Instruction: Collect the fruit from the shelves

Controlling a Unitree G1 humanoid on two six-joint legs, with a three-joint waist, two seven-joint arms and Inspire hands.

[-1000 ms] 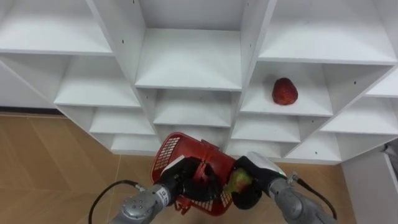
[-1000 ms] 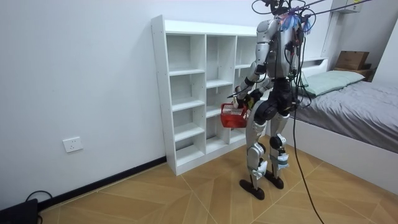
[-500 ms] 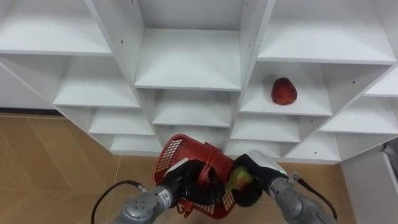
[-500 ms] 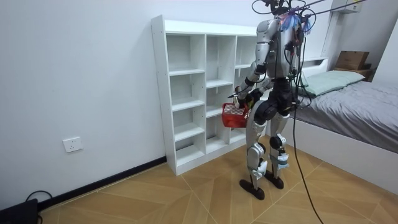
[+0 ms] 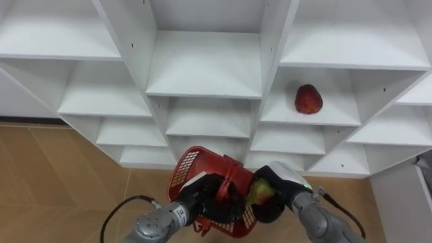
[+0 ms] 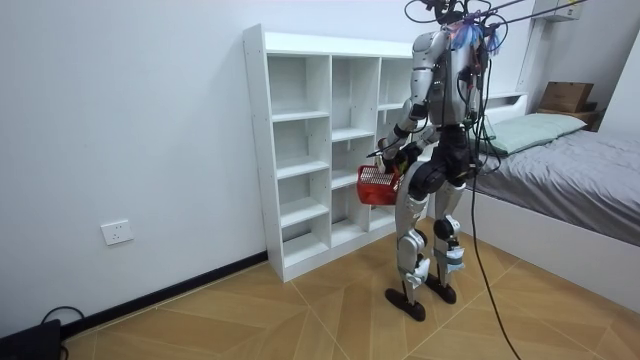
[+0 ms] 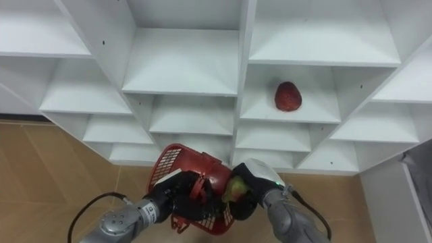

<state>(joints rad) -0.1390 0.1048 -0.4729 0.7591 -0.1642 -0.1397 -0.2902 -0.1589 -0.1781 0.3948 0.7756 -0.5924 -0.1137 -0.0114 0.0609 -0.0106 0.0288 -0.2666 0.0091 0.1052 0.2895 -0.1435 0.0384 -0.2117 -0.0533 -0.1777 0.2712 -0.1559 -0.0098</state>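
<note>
Risk: my right hand (image 5: 282,183) is wrapped round a greenish fruit (image 5: 259,194) at the basket (image 5: 181,169) rim, left hand (image 5: 201,198) clamped on that basket; letting go early could bounce it to the floor (image 5: 61,175). Eye views give me a red fruit (image 5: 308,98) shelved; room view, my stance at the closet (image 6: 256,150).

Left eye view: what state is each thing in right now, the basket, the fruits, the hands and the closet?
Basket: held up in front of the closet.
Left hand: fingers curled round the basket's handle.
Green fruit: gripped, at the basket's rim.
Right hand: fingers curled round the green fruit.
Red fruit: lying loose on a shelf, not yet collected.
Closet: open-fronted.
</note>
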